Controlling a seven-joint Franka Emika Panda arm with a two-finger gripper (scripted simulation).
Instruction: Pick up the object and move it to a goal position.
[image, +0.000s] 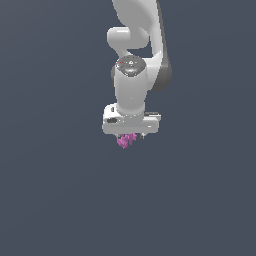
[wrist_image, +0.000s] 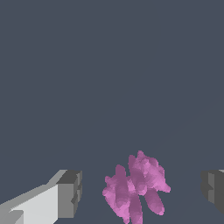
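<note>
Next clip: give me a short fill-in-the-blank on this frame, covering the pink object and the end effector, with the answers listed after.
1. The knobbly object is coloured ____.
2. In the wrist view, the object lies ____ the two fingers of the end effector.
3. With clear gaps on both sides of the object, the end effector is ____, not clamped.
4. In the exterior view, the object shows just ____ the end effector.

Missing words: pink; between; open; below
</note>
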